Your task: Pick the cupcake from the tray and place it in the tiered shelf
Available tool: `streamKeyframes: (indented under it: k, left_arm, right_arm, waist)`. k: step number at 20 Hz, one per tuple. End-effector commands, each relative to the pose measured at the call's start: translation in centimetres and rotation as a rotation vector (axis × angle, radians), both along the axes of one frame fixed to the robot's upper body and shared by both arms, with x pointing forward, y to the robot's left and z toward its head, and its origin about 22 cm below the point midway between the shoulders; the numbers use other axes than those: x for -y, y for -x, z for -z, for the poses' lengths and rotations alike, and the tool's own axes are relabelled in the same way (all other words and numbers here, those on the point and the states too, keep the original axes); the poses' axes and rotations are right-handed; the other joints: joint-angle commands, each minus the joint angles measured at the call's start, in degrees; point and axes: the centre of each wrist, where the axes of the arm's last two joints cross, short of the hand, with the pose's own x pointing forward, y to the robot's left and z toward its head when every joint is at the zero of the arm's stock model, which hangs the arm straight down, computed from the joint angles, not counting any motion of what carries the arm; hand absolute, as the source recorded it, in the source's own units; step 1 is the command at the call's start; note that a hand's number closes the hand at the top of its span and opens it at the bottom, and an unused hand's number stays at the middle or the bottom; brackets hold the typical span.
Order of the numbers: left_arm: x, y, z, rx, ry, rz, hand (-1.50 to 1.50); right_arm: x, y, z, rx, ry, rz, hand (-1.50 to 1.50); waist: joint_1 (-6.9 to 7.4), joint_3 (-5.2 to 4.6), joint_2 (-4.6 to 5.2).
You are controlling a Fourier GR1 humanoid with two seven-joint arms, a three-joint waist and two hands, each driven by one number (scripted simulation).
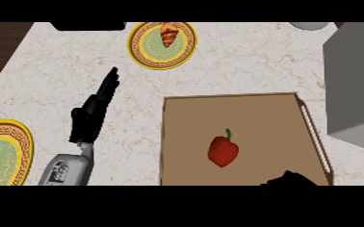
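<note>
Pale marbled stone counter, veined in beige, filling most of the head view.

At 5 o'clock, a flat brown rectangular tray with a thin raised rim and a slim white bar handle along its right edge. On the tray's middle, a glossy red bell pepper with a short green stem pointing up. No cupcake to be seen on the tray or anywhere else in view.

At 12 o'clock, a round plate, yellow-rimmed with a patterned band and a pale green centre, carrying a ridged golden croissant near its upper edge. At 8 o'clock, cut by the left border, part of a second plate of the same pattern.

At 3 o'clock, a plain grey boxy block, matte and flat-sided, probably the tiered shelf, running off the right border.

At 9 o'clock, left hand, black, on a grey forearm, fingers straight and together, pointing toward 1 o'clock, holding nothing, above bare counter between the tray and the cut-off plate.

At 5 o'clock, right hand, only a black sliver over the tray's lower edge; cannot tell how its fingers stand.
</note>
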Motion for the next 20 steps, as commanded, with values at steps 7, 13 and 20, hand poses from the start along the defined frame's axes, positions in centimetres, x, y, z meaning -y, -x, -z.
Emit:
streamKeyframes:
  k: [7,13,20]
  left_arm:
    - [-1.1,0.7,0.6,0.003,0.015,-0.066,0.00]
    - [-2.5,1.0,0.6,0.005,0.001,-0.096,0.00]
    - [-2.9,1.0,0.3,0.005,-0.001,-0.105,0.00]
  right_arm:
    - [3.2,1.1,-3.1,-0.055,-0.382,-0.307,1.50]
    - [6.9,-0.3,-4.6,0.014,-0.522,-0.301,1.50]
    - [14.3,-3.2,-7.9,0.207,-0.605,-0.218,1.50]
  waist:
    - [-3.92,0.26,0.47]
    - [-5.42,0.09,0.55]
    - [-5.98,-0.13,0.52]
